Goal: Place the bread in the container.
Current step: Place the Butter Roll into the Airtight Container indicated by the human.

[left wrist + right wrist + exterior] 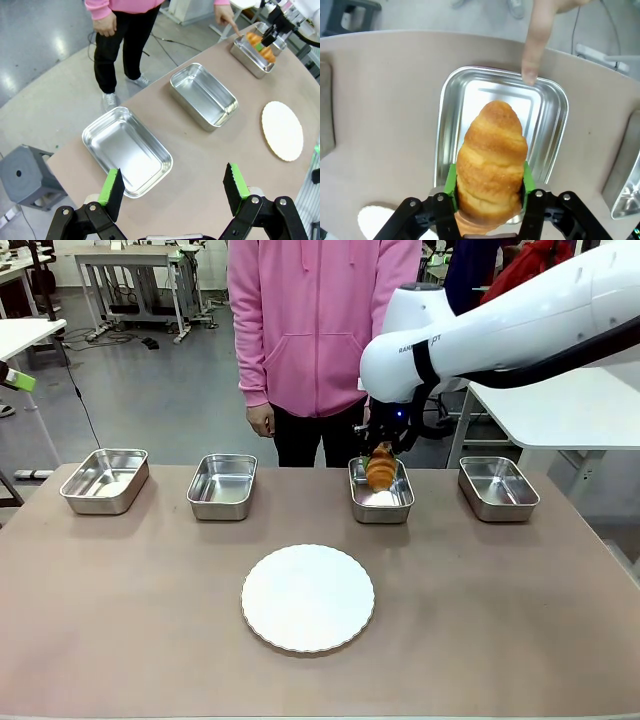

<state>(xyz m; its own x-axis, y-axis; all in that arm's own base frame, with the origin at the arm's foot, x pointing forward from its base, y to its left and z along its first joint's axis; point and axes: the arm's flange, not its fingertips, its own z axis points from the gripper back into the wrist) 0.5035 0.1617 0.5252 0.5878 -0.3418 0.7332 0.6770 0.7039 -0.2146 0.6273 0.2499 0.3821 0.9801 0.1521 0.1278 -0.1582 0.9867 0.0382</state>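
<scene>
Brown and matte, the desk (500, 620) carries four steel pans in a row along its far edge and a round white plate (308, 598) nearer the robot. The bread (380, 467) hangs nose-down above the third pan from the robot's left, the container (381, 492), clamped across its upper body by the right gripper (490, 192), whose green pads press into both flanks of the crust. In the right wrist view the loaf's tip points into the pan's open floor.

A person's finger (534, 47) touches or nearly touches the container's far rim, so a drop or further descent from here could strike it; I judge this the main hazard. The loaf is also long against the pan, and, let go upright, it could tip and come to rest across the rolled rim rather than flat inside. The tight clamp may dent the soft crust.

Around it, the fourth pan (497, 486) sits just beside on the right, and two more pans (222, 485) (105, 480) lie to the left. The left gripper (174, 192) hovers with jaws spread wide and nothing between them, high up to the left of the leftmost pan, well apart from the work.
</scene>
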